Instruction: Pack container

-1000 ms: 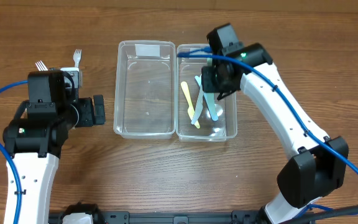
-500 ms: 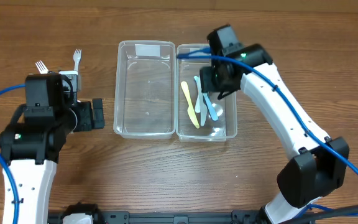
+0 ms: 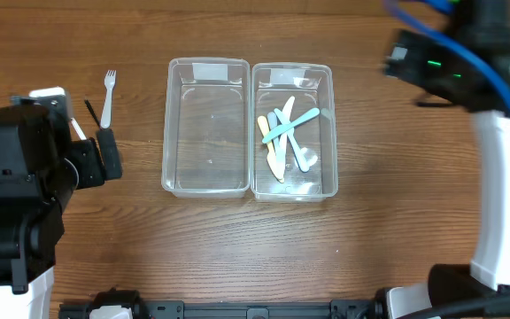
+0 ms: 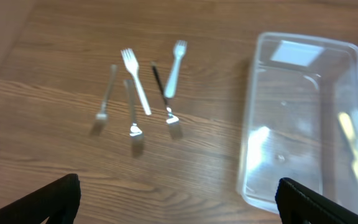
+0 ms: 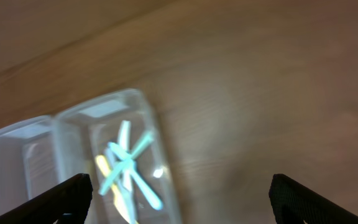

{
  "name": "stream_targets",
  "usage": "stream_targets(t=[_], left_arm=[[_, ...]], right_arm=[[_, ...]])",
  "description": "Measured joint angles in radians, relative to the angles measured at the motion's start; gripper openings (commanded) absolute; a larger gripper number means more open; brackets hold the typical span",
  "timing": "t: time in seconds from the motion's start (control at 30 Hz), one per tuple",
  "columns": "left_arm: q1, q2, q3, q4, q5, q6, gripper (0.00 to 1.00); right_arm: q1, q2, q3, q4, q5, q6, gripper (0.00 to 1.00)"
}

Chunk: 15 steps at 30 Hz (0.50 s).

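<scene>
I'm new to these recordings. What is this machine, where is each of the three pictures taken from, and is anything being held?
Two robot arms work at a wooden table, each ending in a two-finger gripper. One picture looks straight down from overhead. The other two come from cameras on the wrists, so the dark shapes in their bottom corners are that arm's own fingers. Two clear containers sit side by side: the left container is empty, and the right container holds several coloured plastic utensils. Five forks lie loose on the table beside the empty one. The left gripper and right gripper are both open and hold nothing.
</scene>
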Motion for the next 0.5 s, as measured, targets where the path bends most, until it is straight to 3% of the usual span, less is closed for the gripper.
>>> stream_targets(t=[0.17,0.5], left_arm=[[0.036,0.050,0.003,0.012,-0.060,-0.037,1.00],[0.302,0.296,0.003,0.076,-0.008,-0.061,1.00]], right_arm=[[-0.106,-0.008,-0.028,-0.034,-0.032,0.000,0.93],[-0.114,-0.005,-0.212,0.014,-0.090,-0.013,0.93]])
